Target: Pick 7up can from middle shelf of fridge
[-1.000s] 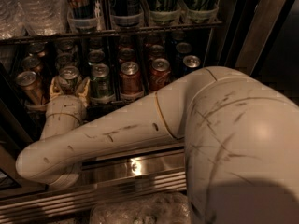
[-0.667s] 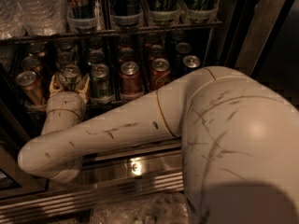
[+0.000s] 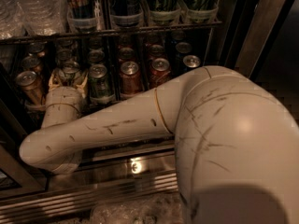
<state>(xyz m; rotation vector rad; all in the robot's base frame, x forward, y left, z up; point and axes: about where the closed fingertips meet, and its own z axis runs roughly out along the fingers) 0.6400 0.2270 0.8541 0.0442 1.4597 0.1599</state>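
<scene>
The 7up can (image 3: pixel 71 69), with a silver top and pale body, stands in the front row of the middle shelf (image 3: pixel 140 99) of the fridge (image 3: pixel 243 27). My gripper (image 3: pixel 69 80) is at that can, reached into the shelf from below. Its cream fingers (image 3: pixel 84 82) stand open on either side of the can, which sits between them on the rack. My cream arm (image 3: pixel 140 120) hides the can's lower body and the shelf's front edge.
A gold-brown can (image 3: pixel 29 84) stands left of the gripper and a dark green can (image 3: pixel 99 82) right of it, then reddish cans (image 3: pixel 131 77). The rack above holds water bottles (image 3: pixel 32 8) and tall cans (image 3: pixel 163 3). A ribbed steel grille (image 3: pixel 93 197) runs along the base.
The gripper has pushed a little further up and into the shelf, so its fingers now reach along both sides of the 7up can. The cans have hardly moved.
</scene>
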